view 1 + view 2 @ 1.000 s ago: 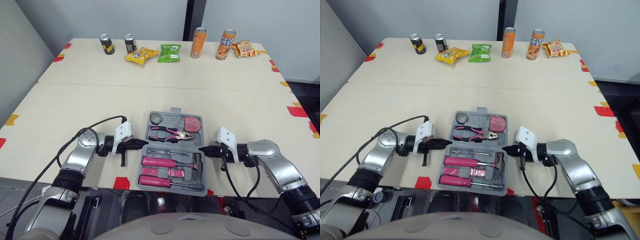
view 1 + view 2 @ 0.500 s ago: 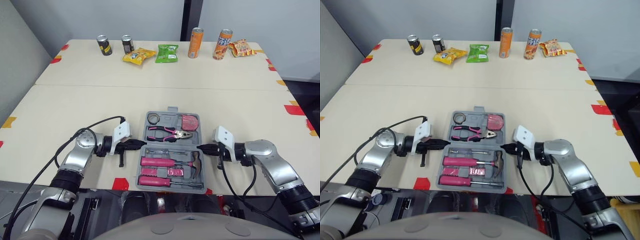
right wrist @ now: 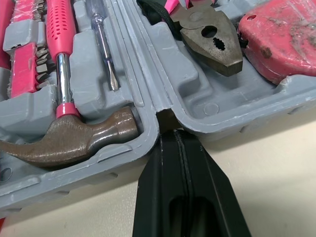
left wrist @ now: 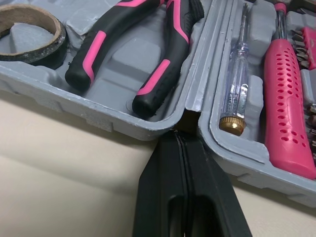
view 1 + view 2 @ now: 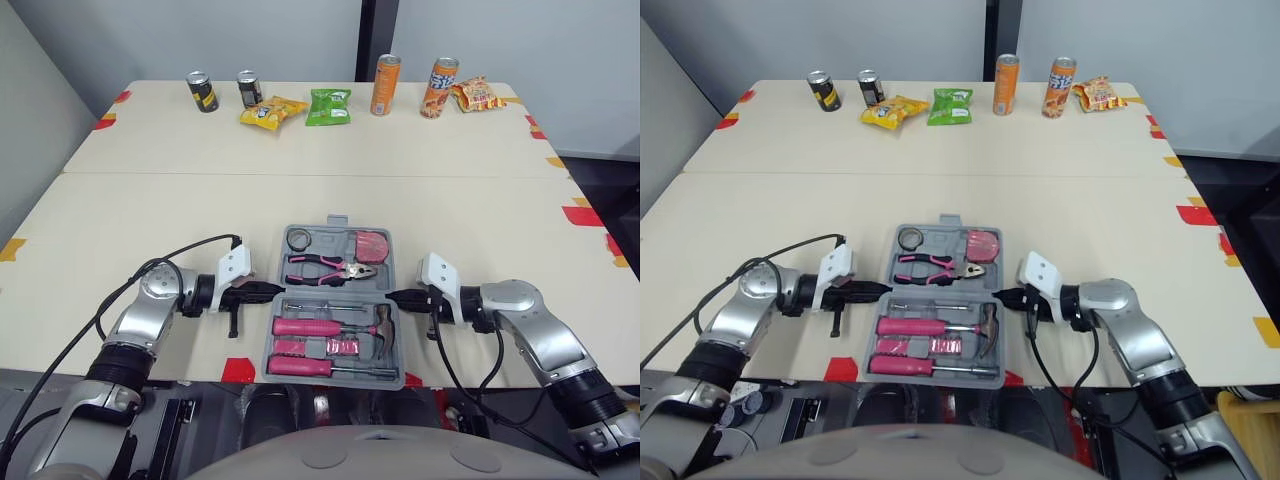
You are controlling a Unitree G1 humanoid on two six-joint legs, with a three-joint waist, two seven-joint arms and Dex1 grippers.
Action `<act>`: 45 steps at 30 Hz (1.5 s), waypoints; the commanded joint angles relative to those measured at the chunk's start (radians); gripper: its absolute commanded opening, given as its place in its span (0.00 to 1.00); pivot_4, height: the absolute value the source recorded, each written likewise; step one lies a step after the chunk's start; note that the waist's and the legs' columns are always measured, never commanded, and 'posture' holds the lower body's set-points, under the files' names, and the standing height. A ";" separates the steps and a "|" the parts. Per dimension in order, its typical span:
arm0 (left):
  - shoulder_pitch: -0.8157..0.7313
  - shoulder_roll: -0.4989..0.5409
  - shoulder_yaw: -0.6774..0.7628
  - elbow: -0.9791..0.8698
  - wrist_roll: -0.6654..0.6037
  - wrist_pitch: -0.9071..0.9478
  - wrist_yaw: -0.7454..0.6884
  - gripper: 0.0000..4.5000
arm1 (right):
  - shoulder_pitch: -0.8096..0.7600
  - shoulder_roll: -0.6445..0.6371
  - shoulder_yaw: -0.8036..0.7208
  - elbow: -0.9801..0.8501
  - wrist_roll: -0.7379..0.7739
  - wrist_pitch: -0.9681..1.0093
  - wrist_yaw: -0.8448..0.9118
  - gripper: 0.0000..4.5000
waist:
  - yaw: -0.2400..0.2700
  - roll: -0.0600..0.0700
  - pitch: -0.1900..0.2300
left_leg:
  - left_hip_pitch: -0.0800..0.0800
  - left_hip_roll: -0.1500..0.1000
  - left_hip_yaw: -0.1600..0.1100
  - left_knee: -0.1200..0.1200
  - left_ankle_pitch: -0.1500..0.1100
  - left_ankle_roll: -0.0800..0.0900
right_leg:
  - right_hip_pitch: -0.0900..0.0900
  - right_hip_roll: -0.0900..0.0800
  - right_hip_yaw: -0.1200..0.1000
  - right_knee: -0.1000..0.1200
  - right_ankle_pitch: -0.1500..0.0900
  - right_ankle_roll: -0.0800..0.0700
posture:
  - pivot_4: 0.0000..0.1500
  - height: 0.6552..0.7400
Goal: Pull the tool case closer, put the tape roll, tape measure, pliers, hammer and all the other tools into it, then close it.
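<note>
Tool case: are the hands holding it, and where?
Neither grips it. The left hand and right hand are shut, tips at the tool case's hinge notches, one each side.

**Bright, even light on your worktop**

You have soft, diffuse light from overhead across the whole worktop point(image 5: 180, 200), and no part of it is dim. Shadows are short and pale. In the left wrist view, a soft dark band lies on the worktop under the case point(image 4: 123, 118) rim. Glare is slight: small highlights on the clear screwdriver point(image 4: 237, 84) and a dull sheen on the hammer point(image 3: 74, 138) head. The worktop's seam point(image 5: 150, 174) runs straight out to both edges.
</note>
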 commanded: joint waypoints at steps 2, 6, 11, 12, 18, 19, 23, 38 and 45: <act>0.013 -0.008 -0.026 -0.036 -0.001 0.006 -0.002 0.00 | -0.024 0.025 0.024 -0.040 0.011 -0.034 -0.008 0.01 | -0.001 0.000 0.000 | 0.000 0.000 0.000 0.000 0.000 0.000 | 0.000 0.000 0.000 0.000 0.000 0.000 | 1.00 1.00; 0.000 -0.010 -0.020 -0.017 0.006 -0.004 0.013 0.00 | -0.022 0.023 0.026 -0.041 0.013 -0.033 -0.012 0.01 | -0.001 0.000 0.000 | 0.000 0.000 0.000 0.000 0.000 0.000 | 0.000 0.000 0.000 0.000 0.000 0.000 | 1.00 1.00; -0.009 -0.005 -0.013 -0.002 0.009 -0.011 0.018 0.00 | -0.016 0.017 0.020 -0.041 0.012 -0.037 -0.017 0.01 | 0.000 0.000 0.000 | 0.000 0.000 0.000 0.000 0.000 0.000 | 0.000 0.000 0.000 0.000 0.000 0.000 | 1.00 1.00; -0.009 -0.002 -0.010 0.000 0.008 -0.011 0.018 0.00 | -0.014 0.013 0.015 -0.039 0.013 -0.037 -0.019 0.01 | 0.000 0.000 0.000 | 0.000 0.000 0.000 0.000 0.000 0.000 | 0.000 0.000 0.000 0.000 0.000 0.000 | 1.00 1.00; 0.008 0.021 0.035 -0.016 -0.012 -0.014 0.042 0.00 | -0.007 -0.017 -0.024 -0.031 0.023 -0.041 -0.023 0.01 | 0.000 0.000 0.002 | 0.000 0.000 0.000 0.000 0.000 0.000 | 0.000 0.000 0.000 0.000 0.000 0.000 | 1.00 1.00; 0.011 0.024 0.044 -0.018 -0.015 -0.018 0.051 0.00 | -0.006 -0.023 -0.033 -0.030 0.029 -0.041 -0.022 0.01 | 0.000 0.000 0.002 | 0.000 0.000 0.000 0.000 0.000 0.000 | 0.000 0.000 0.000 0.000 0.000 0.000 | 1.00 1.00; 0.040 0.040 0.085 -0.055 -0.043 -0.034 0.075 0.00 | 0.008 -0.056 -0.078 -0.026 0.062 -0.034 -0.016 0.01 | 0.000 -0.001 0.005 | 0.000 0.000 0.000 0.000 0.000 0.000 | 0.000 0.000 0.000 0.000 0.000 0.000 | 1.00 1.00; 0.279 0.079 0.092 -0.537 -0.276 0.094 -0.007 0.00 | -0.126 -0.070 -0.284 0.082 0.373 0.386 -0.045 0.71 | 0.009 0.000 0.008 | 0.001 0.000 0.000 -0.002 0.000 0.000 | 0.000 0.000 0.000 -0.003 0.000 0.000 | 1.00 1.00; 0.274 0.055 -0.047 -0.521 -0.138 0.063 0.048 0.00 | -0.275 -0.058 -0.229 0.216 0.392 0.575 -0.040 1.00 | 0.015 0.001 0.009 | 0.000 0.000 0.001 -0.002 0.001 0.000 | 0.000 0.001 0.000 -0.003 0.000 0.000 | 1.00 1.00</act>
